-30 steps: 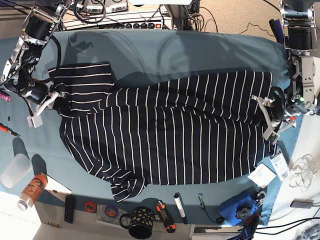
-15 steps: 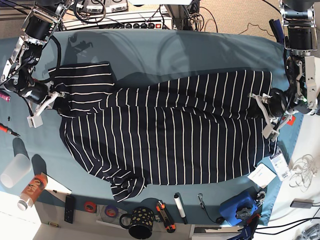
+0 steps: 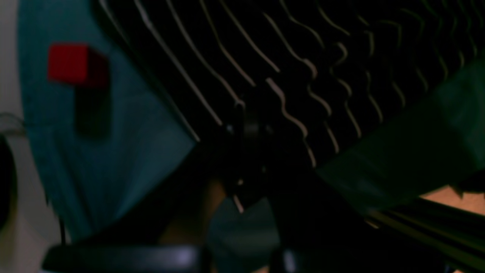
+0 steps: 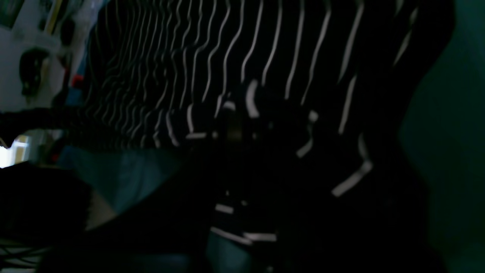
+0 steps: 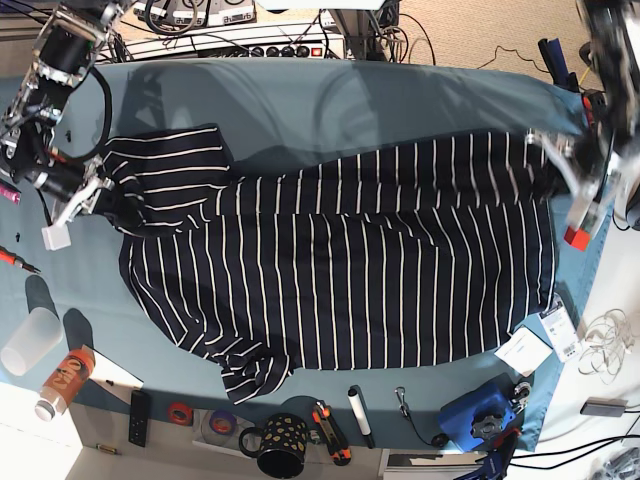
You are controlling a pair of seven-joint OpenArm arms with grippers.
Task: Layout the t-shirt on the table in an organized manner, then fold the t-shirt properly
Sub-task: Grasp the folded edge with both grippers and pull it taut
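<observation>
The t-shirt (image 5: 340, 270) is lying spread across the middle of the teal counter (image 5: 330, 100), stripes running across its width, one sleeve bunched at its lower edge. The left claw (image 5: 560, 165) is clamping together on the shirt's hem corner at the shirt's right end, the fabric there rippling in the left wrist view. The right claw (image 5: 95, 195) is pinching together on the shirt's shoulder at its opposite end, beside the folded-over sleeve. A patterned mug (image 5: 275, 445) is sitting below the shirt, near the counter's edge.
</observation>
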